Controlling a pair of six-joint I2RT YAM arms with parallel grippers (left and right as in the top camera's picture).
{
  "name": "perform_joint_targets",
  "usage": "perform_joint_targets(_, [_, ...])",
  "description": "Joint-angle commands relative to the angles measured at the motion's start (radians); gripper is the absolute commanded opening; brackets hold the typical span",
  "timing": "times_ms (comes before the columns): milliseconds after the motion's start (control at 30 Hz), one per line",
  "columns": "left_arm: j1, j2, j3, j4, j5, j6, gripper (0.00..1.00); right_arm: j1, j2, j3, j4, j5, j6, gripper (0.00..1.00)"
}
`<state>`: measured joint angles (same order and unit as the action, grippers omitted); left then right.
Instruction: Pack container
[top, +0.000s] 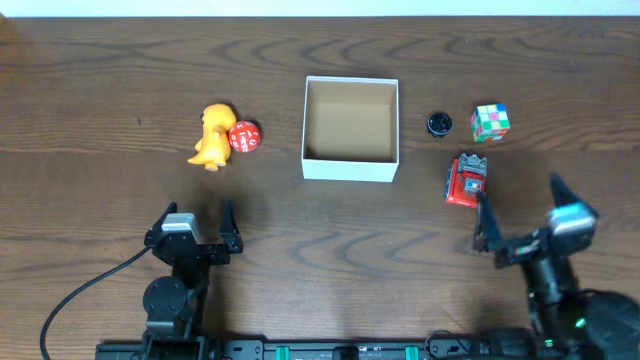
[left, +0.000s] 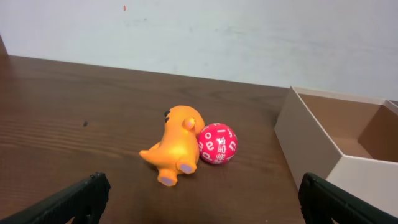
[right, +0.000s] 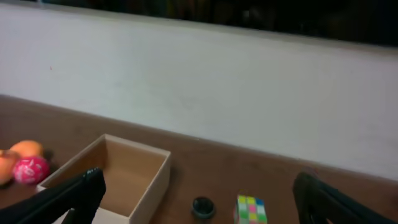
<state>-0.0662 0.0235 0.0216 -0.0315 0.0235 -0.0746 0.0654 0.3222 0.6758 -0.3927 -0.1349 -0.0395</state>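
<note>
Left gripper (top: 198, 212) spread wide, square shallow white container (top: 350, 168), brown floor

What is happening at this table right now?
A packing job is set up, but nothing is handled yet. The left gripper and the right gripper are both open and empty, at the near side of the table. The container stands empty in the middle. An orange toy figure and a red ball lie on its left; a black round piece, a colour cube and a red toy lie on its right.
</note>
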Motion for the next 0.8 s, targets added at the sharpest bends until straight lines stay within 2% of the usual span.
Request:
perform_joint_targets(0, [0.005,0.000,-0.018,-0.039,-0.009,-0.001,0.98,0.008,0.199,0.195,-0.123,0.023,0.054,0.99])
perform_joint_targets(200, [0.005,0.000,-0.018,-0.039,-0.009,-0.002,0.98,0.008,0.605,0.636,-0.497,0.031,0.054,0.99])
perform_joint_targets(367, [0.005,0.000,-0.018,-0.039,-0.009,-0.002,0.98,0.008,0.868,0.887,-0.735,0.034,0.053,0.99])
perform_joint_targets(767, [0.005,0.000,-0.018,-0.039,-0.009,-0.002,0.98,0.005,1.162,0.930,-0.772,0.058,0.050,0.99])
